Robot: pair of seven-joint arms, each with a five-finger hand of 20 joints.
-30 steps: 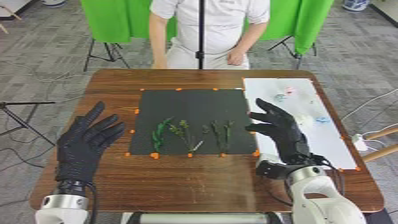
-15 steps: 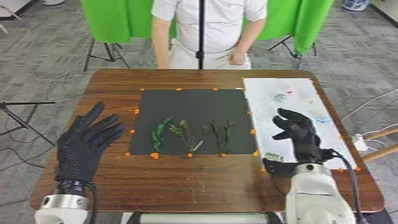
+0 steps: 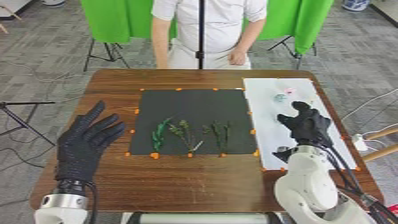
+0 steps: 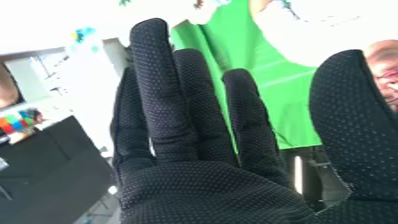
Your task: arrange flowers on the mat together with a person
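Green cloth (image 3: 306, 30) hangs behind the far side of the brown wooden table (image 3: 160, 185), over a grey floor. On the black mat (image 3: 191, 107) I see a leafy green sprig (image 3: 159, 135), a bushier sprig (image 3: 184, 131) and some thin dark stems (image 3: 223, 137), laid roughly side by side near my edge. To the right, the white sheet (image 3: 265, 112) carries a small pink bloom (image 3: 290, 91) at its far end, with a pale blue-green bloom (image 3: 280, 98) just beside it.

My right hand (image 3: 309, 126) is over that sheet, fingers long and straight, thumb well apart, holding nothing. My left hand (image 3: 80, 147) waits off the mat's left side, fingers spread and free.

I judge I'm at the choosing stage, with a bloom to go among the greenery next. It should weigh almost nothing, its petals soft and easily crushed. I'd pinch the stem lightly below the head, if there is one; I can't make it out. Squeezing too hard could bend it, and a broad glove might nudge the neighbouring bloom.
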